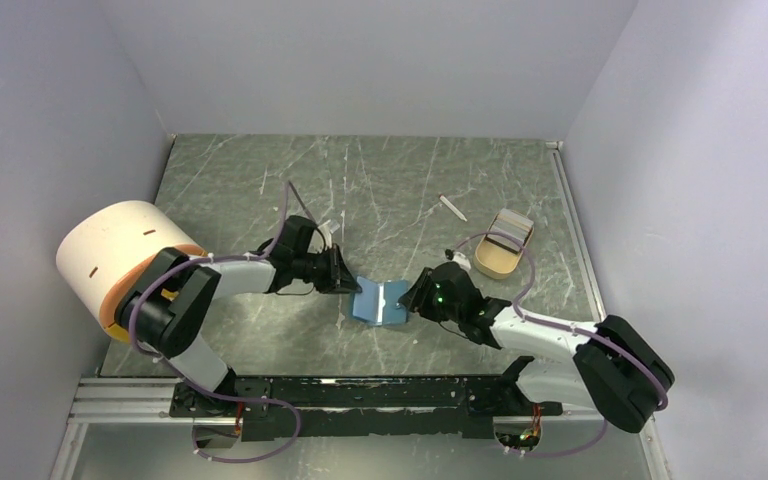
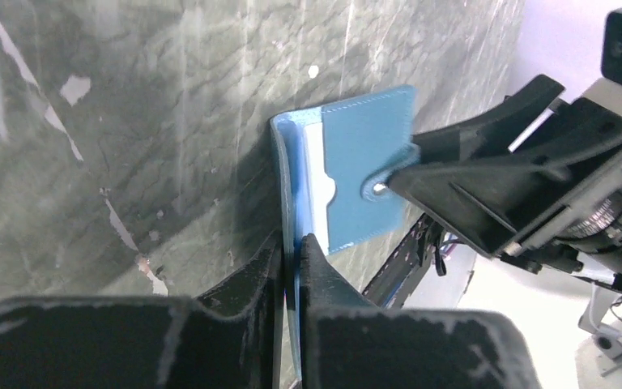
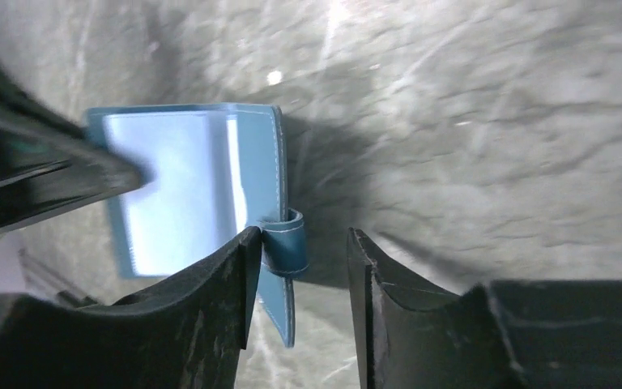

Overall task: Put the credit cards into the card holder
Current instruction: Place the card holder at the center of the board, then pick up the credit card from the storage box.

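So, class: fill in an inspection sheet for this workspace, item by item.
Surface: dark marbled table, scratched.
Job's things: card holder open, propped between the tools; credit cards seemingly in the tan tray, unclear.
Clutter: white stick; white-and-orange cylinder at left.
Tools: left tool shut on a card holder flap; right tool open around its snap tab.
Cables: purple cables along both arms.
Surroundings: plain pale walls.

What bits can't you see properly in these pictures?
Top view: the tan tray's contents are too small to tell.
Right wrist view: glare washes out the card holder's slots.
Left wrist view: the left gripper's jaws cover the card holder's near edge.
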Action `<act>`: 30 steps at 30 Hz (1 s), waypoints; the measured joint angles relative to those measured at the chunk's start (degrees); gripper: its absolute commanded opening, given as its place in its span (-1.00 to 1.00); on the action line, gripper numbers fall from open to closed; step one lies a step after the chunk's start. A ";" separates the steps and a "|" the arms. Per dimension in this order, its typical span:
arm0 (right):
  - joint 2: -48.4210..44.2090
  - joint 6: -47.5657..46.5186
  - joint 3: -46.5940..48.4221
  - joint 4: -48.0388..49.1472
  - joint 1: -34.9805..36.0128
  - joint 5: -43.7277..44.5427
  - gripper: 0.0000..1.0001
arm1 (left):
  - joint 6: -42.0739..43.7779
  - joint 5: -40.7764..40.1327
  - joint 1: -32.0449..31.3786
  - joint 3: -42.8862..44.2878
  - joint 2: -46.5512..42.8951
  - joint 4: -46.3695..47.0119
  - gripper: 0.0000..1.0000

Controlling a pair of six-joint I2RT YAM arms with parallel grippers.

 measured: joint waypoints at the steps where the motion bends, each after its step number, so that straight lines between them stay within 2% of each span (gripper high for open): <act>1: 0.42 -0.52 0.02 -0.90 -0.87 0.22 -0.03 | 0.87 -0.33 0.00 1.03 -0.31 -1.95 -0.82; 9: 4.52 -3.43 2.69 -3.67 -3.96 1.75 -0.01 | 6.21 -0.83 1.16 7.43 -1.73 -13.40 -0.82; 15: 3.04 -6.78 5.90 -12.44 -4.11 5.46 0.05 | 10.05 -2.64 1.66 12.85 -1.73 -22.99 -0.82; 22: -1.64 -12.46 13.77 -21.31 -4.17 8.66 0.19 | 12.26 -4.26 1.68 14.60 -1.31 -27.28 -0.81; 30: 1.38 -26.08 25.90 -25.27 -6.60 17.66 0.27 | 14.64 -2.49 2.69 15.26 -0.02 -30.75 -0.65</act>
